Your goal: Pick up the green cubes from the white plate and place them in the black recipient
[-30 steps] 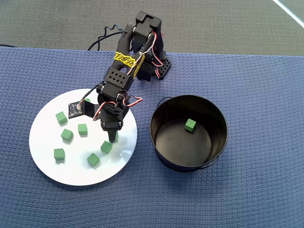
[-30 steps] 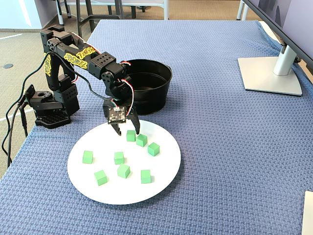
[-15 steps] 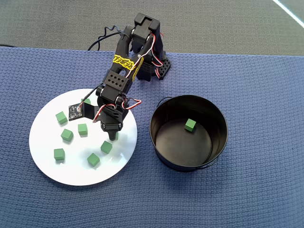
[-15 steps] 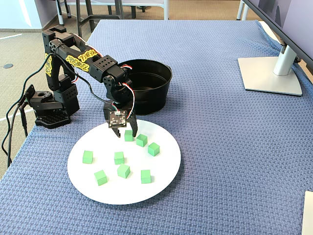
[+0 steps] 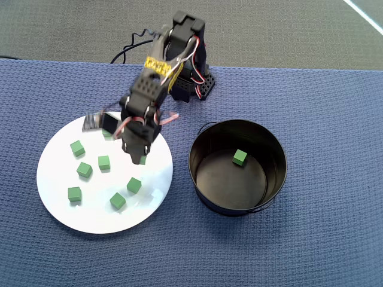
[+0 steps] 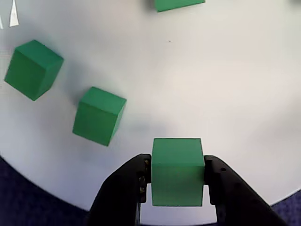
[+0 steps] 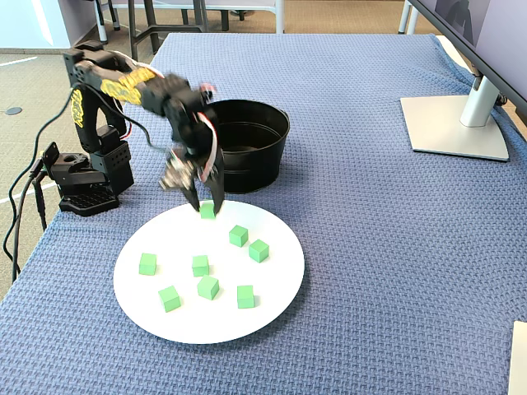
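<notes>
one green cube (image 6: 177, 170) sits pinched square in the gripper (image 6: 177, 181) above the white plate (image 6: 225, 84), low in the wrist view; better carry it level to the black tin (image 5: 239, 167) at right overhead.

Open blue cloth (image 5: 335, 119) lies between the white plate (image 5: 54, 197) and the black recipient (image 5: 237, 167), whose tall wall bars a low passage. Loose green cubes (image 5: 117, 201) lie spread over the plate; its far-right rim stays bare.
</notes>
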Controlling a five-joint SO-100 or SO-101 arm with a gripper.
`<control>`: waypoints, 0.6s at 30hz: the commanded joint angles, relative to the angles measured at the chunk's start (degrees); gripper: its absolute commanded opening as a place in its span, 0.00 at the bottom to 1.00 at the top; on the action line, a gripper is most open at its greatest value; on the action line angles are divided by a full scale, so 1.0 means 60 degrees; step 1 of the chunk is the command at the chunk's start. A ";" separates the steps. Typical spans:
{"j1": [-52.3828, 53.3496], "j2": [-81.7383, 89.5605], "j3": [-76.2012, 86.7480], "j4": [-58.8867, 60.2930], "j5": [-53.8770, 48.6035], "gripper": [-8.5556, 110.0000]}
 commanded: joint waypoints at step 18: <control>-0.7734 0.3867 0.0659 0.0981 0.3911 0.14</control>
